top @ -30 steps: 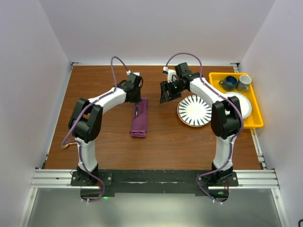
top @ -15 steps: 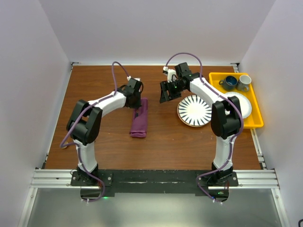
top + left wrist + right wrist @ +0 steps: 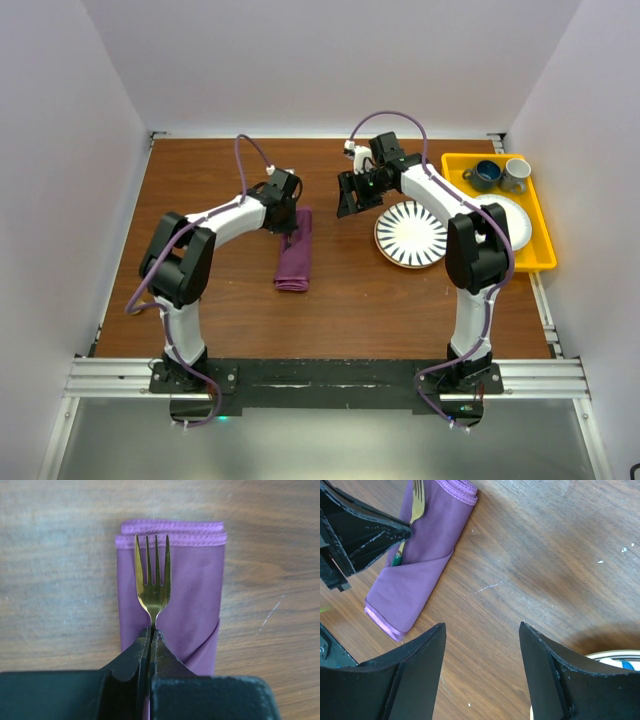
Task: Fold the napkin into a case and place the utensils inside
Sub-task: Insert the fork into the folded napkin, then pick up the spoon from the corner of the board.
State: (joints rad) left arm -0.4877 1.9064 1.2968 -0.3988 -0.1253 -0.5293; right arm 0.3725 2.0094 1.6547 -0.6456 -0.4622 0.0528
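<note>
Over the case (image 3: pixel 200 590), the left pincer (image 3: pixel 151 630) clamps a fork (image 3: pixel 152 595), handle mostly hidden; the right pincer (image 3: pixel 482 625) gapes empty.

Plum-purple case (image 3: pixel 200 595) folded flat on the worktop (image 3: pixel 60 580), gold fork (image 3: pixel 153 587) over it.
The case is a narrow, plain cloth rectangle with a doubled hemmed edge at its far end and a diagonal fold along one side. The shiny four-tined fork lies lengthwise along its middle, tines just short of the hem, its neck pinched in the closed left end effector (image 3: pixel 150 632).
</note>
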